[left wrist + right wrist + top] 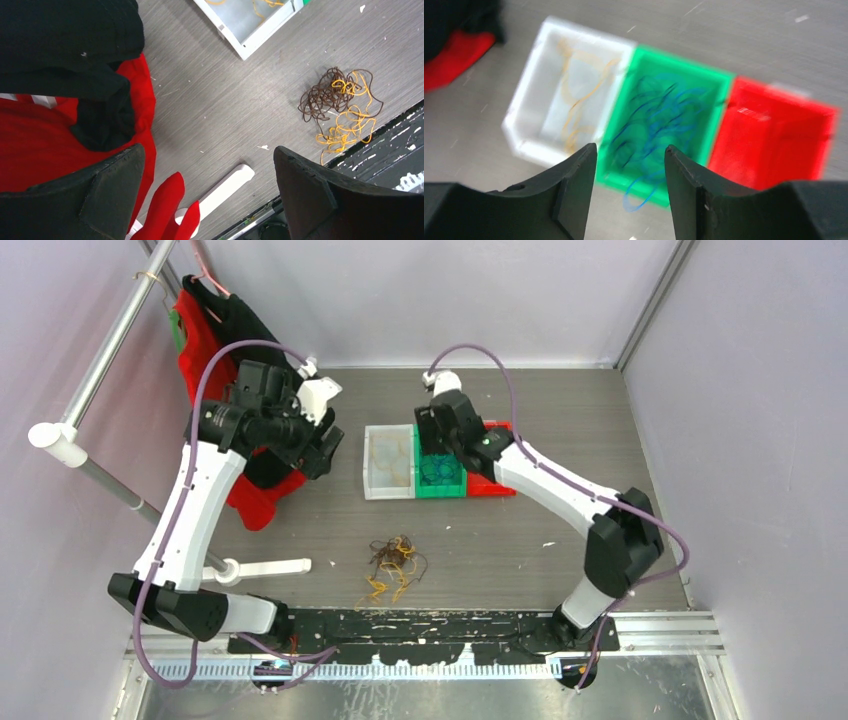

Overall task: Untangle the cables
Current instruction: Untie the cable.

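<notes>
Near the worktop's [560,540] front edge, brown and yellow-orange cables [393,565] lie tangled, so work is left. Blue strands [659,125] fill the green bin [719,80], yellow strands [574,100] the white bin [524,100]. Both empty: right claw [630,150] part-spread, left claw [207,149] wide.

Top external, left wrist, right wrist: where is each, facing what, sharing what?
Top external: above, behind the arm bases, looking down on the grey wood-grain table; left arm and right arm show.
Left wrist: on the left arm, looking down past the left tool at the brown and yellow-orange wire tangle.
Right wrist: on the right arm, looking down through the right tool at a white plastic bin, green plastic bin and red plastic bin.
Shared: tangle in top and left wrist; bins in top and right wrist.
</notes>
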